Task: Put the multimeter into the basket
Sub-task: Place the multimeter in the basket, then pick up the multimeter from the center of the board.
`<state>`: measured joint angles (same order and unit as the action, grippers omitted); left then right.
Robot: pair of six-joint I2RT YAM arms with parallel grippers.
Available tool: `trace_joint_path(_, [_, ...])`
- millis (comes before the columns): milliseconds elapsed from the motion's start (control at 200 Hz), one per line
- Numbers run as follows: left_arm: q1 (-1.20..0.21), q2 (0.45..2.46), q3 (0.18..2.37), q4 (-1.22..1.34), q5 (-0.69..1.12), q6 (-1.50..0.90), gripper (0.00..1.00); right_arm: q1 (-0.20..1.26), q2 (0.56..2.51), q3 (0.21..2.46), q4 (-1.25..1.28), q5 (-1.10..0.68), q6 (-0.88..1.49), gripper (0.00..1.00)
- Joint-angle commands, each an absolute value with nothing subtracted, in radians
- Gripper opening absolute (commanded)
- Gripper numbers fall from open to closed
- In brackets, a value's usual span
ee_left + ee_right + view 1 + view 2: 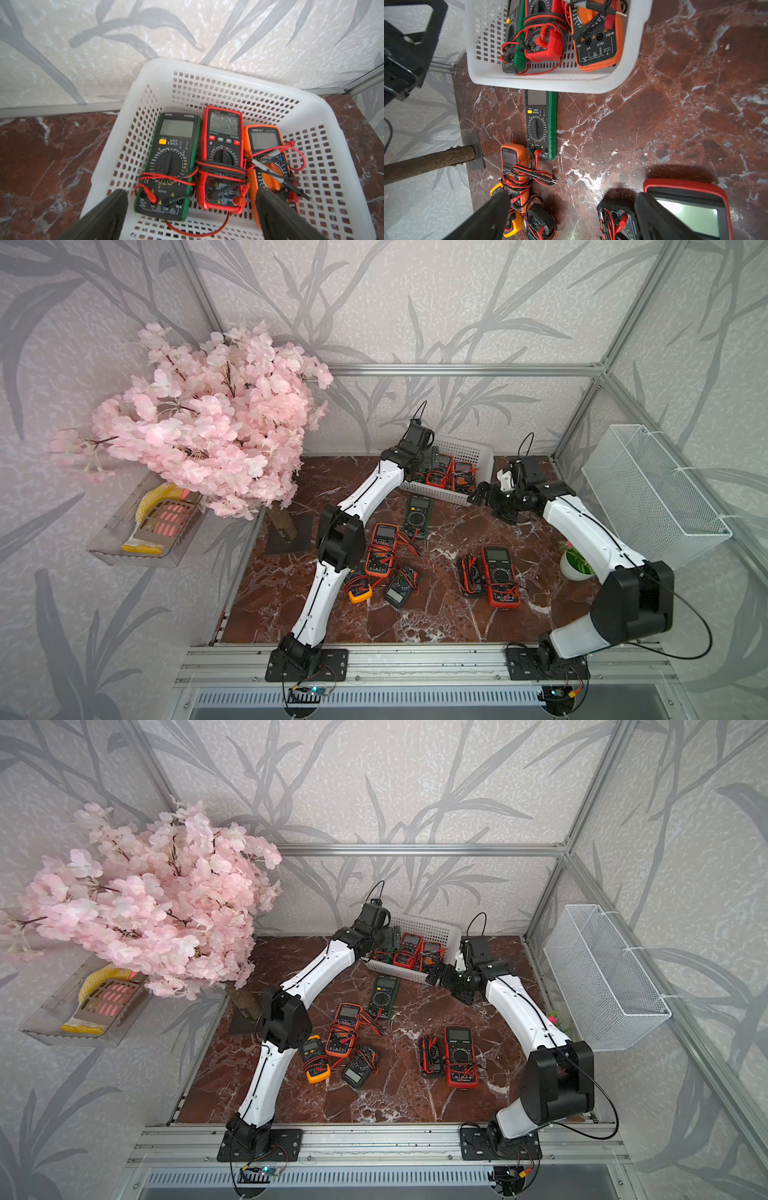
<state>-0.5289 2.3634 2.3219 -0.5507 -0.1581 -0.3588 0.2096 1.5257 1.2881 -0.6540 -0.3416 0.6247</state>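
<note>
The white perforated basket (471, 452) (228, 87) stands at the back of the marble table. Inside it lie a green multimeter (172, 164), a red one (223, 158) and an orange one (268, 145), side by side. My left gripper (191, 193) (430, 458) hovers open over the basket, holding nothing. My right gripper (573, 196) (482, 495) is open and empty just outside the basket's near right corner. On the table lie several more multimeters: green (419, 510), orange (381, 549), yellow (360, 589), a dark small one (401, 587), black (471, 574) and large red (500, 576).
A taller white wire-mesh basket (652, 493) hangs on the right wall. A pink blossom tree (208, 423) with its trunk base (286, 531) stands at the left. A small potted plant (575, 562) sits by the right arm. A clear shelf (149, 522) hangs on the left wall.
</note>
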Motion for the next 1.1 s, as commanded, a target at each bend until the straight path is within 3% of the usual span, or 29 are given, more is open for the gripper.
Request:
trace_joint_path(0, [-0.533,2.277,2.269,-0.594,-0.159,-0.408,1.00,0.224,1.488,1.267,-0.650,-0.336,0.631,0.99])
trace_joint_path(640, [-0.605,1.996,1.759,-0.485,-0.161,-0.510,1.00,0.360,1.463,1.207,-0.661,-0.273,0.612,0.99])
trace_joint_path(1095, [-0.663,2.027,1.605,-0.422,-0.184,-0.505,1.00,0.362,1.474,1.199,-0.677,-0.253,0.588,0.99])
